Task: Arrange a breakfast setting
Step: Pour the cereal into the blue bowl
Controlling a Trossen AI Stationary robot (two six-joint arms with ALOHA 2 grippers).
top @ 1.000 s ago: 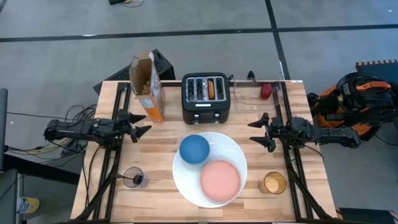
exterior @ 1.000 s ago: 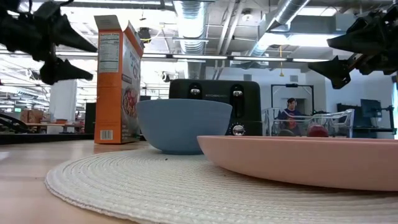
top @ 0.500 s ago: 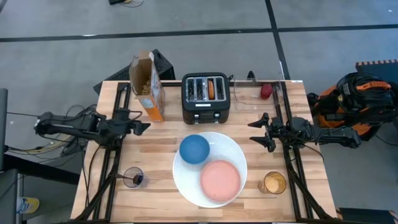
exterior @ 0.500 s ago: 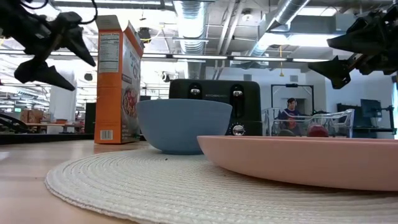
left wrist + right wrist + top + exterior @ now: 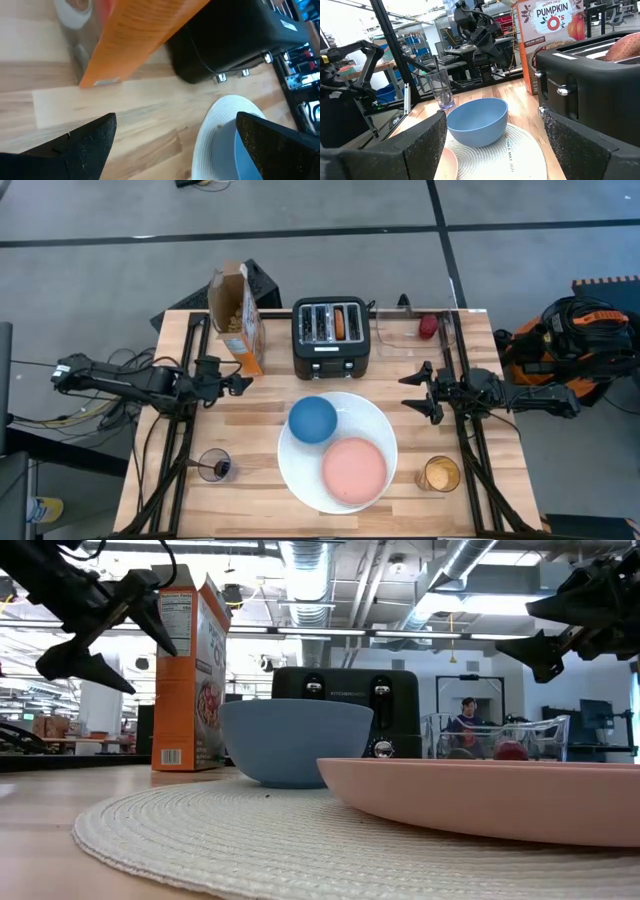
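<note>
The orange cereal box (image 5: 237,320) stands upright at the far left, next to the black toaster (image 5: 333,340), which has a round toasted bread (image 5: 341,323) in one slot. The blue bowl (image 5: 313,420) and the pink saucer (image 5: 354,469) sit on the big white table mat (image 5: 375,420). The purplish tumbler (image 5: 214,466) stands near left with the spoon (image 5: 436,67) in it. My left gripper (image 5: 235,383) is open and empty, above the table just near of the cereal box (image 5: 145,35). My right gripper (image 5: 422,392) is open and empty, right of the table mat.
An amber glass (image 5: 440,474) stands at the near right. A clear tray (image 5: 415,330) with a red thing in it sits at the far right, beside the toaster. Bare wood lies between my left gripper and the table mat (image 5: 220,130).
My left gripper has moved a little toward the table's right edge, closer to the cereal box, and has rolled about its own axis, so one finger now stands above the other. It has stayed open. My right arm has kept still.
</note>
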